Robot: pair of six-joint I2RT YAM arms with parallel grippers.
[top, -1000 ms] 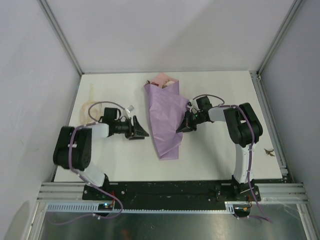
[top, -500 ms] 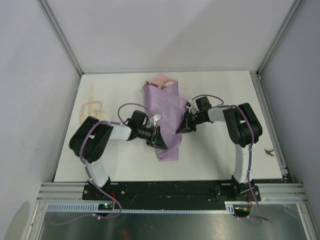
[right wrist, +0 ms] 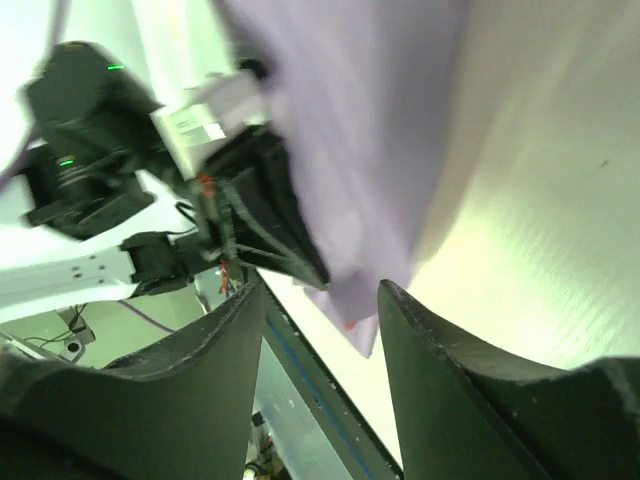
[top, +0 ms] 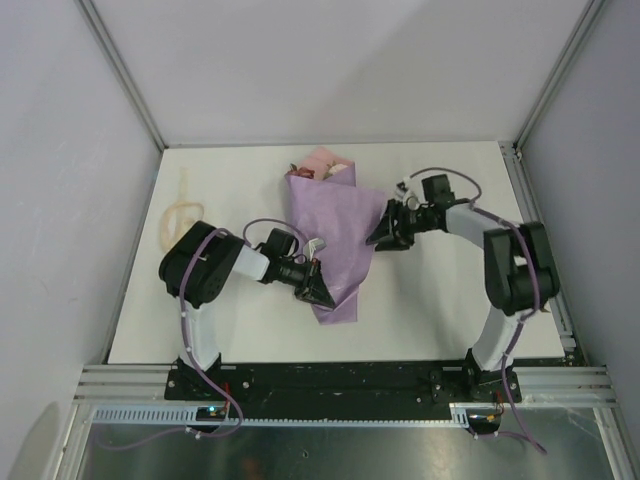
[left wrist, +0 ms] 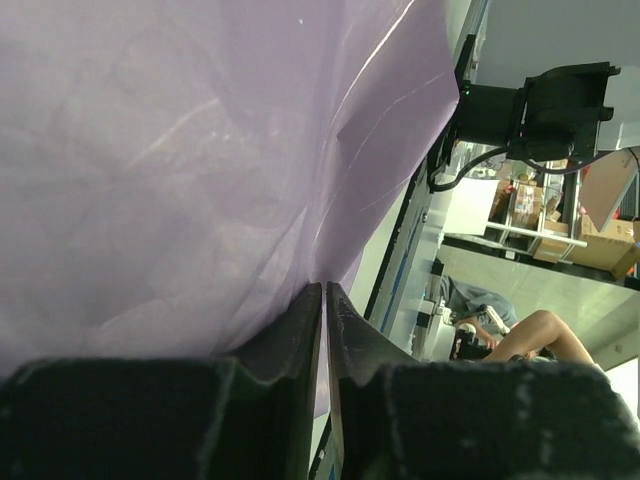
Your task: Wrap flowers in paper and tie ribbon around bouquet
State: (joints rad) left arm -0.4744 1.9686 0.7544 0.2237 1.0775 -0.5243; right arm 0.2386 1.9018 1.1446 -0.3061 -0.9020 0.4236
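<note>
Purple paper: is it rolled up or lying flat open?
Rolled up. The paper forms a cone, with flowers peeking out its far, wide end.

No word, brand or number can be read in any of the views. In the right wrist view, a small white label (right wrist: pixel 195 122) sits on the back part of the left gripper (top: pixel 322 293). It carries some dark print, but the print is too blurred to read. The same label shows in the top view only as a tiny white spot. In the left wrist view, the cardboard boxes (left wrist: pixel 610 245) far in the background show no legible marking.
</note>
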